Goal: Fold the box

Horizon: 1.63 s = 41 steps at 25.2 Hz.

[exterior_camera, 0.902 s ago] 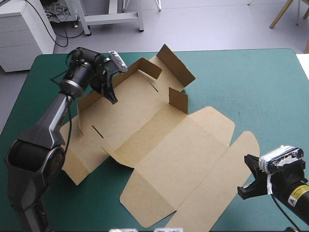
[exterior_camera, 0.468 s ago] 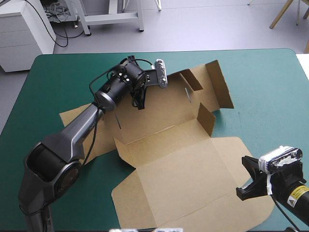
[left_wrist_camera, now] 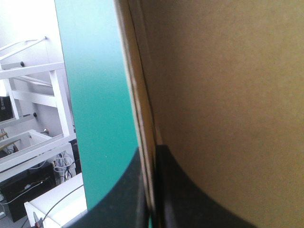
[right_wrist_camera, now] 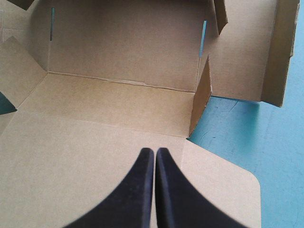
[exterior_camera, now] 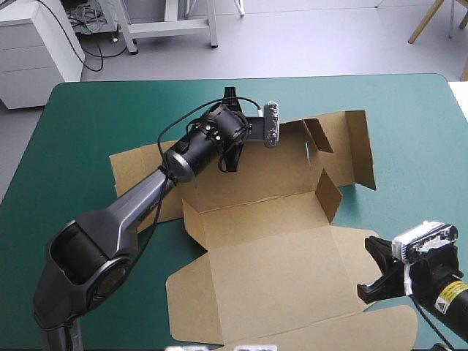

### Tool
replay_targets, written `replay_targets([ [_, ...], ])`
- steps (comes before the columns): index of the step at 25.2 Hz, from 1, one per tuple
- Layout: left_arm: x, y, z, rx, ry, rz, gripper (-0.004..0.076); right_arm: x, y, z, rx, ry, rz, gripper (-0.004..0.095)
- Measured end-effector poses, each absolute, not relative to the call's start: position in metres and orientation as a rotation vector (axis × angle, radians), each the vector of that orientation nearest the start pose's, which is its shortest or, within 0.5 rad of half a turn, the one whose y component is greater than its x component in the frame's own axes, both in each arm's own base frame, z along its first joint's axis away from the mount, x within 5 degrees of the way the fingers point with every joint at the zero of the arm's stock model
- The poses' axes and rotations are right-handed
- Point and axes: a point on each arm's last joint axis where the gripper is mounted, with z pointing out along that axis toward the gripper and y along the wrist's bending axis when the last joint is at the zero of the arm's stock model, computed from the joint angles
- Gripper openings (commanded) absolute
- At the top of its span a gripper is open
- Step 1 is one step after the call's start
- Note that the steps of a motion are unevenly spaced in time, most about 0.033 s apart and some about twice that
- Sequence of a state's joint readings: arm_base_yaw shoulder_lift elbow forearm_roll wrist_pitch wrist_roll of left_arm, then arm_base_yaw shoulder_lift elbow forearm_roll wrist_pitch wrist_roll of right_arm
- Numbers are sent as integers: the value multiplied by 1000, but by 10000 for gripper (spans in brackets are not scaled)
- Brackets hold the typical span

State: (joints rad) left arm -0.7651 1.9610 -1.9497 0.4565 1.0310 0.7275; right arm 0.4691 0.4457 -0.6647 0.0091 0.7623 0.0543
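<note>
Box (exterior_camera: 267, 281) lies opened out across the middle of the teal-green cover (exterior_camera: 417, 117). Its lid panel is flat toward the near edge; the far and right-side walls are partly raised. Left gripper (left_wrist_camera: 151, 159) pinches the far wall's edge, board between its black fingers. Right gripper (right_wrist_camera: 155, 152) is closed and empty, at the lid's right edge.

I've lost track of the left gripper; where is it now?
High view: the left gripper is shut on the box's far wall, midway across the view, toward the table's far edge.

One box (exterior_camera: 270, 270), four fingers (right_wrist_camera: 142, 190), one table (exterior_camera: 409, 146)
</note>
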Motion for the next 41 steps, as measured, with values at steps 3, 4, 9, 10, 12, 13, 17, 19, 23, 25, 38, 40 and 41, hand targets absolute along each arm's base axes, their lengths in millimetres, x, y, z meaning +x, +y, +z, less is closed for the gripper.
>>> replay_targets([
  [3, 341, -286, 345, 1784, 1693, 581, -10, 67, 35, 336, -418, 2000, 340, -4],
  [4, 340, -287, 345, 1789, 1685, 585, -10, 67, 35, 336, -418, 2000, 340, -4],
  [9, 336, -292, 345, 1806, 1652, 606, -10, 67, 35, 336, -418, 2000, 340, -4],
  [10, 335, -294, 344, 1812, 1643, 615, -10, 67, 35, 336, -418, 2001, 341, -4],
  [12, 333, -294, 341, 1817, 1631, 641, -10, 67, 35, 336, -418, 2001, 341, -4],
  [13, 332, -295, 338, 1813, 1625, 656, -10, 67, 35, 336, -418, 2001, 342, -4],
  [17, 322, -296, 325, 1793, 1570, 734, -10, 67, 35, 336, -418, 2001, 342, -4],
  [19, 311, -297, 321, 1781, 1520, 774, -10, 67, 35, 336, -418, 2001, 342, -4],
  [23, 289, -295, 322, 1760, 1410, 815, -10, 67, 35, 336, -418, 2001, 342, -4],
  [25, 277, -292, 321, 1763, 1361, 822, -10, 67, 35, 336, -418, 2001, 342, -4],
  [38, 213, -260, 291, 1689, 1046, 863, -10, 73, 25, 338, -467, 1950, 138, 41],
  [40, 210, -261, 291, 1681, 1047, 864, -10, 74, 23, 338, -455, 1946, 113, 117],
  [41, 208, -262, 291, 1679, 1044, 866, -10, 74, 23, 339, -452, 1945, 110, 177],
])
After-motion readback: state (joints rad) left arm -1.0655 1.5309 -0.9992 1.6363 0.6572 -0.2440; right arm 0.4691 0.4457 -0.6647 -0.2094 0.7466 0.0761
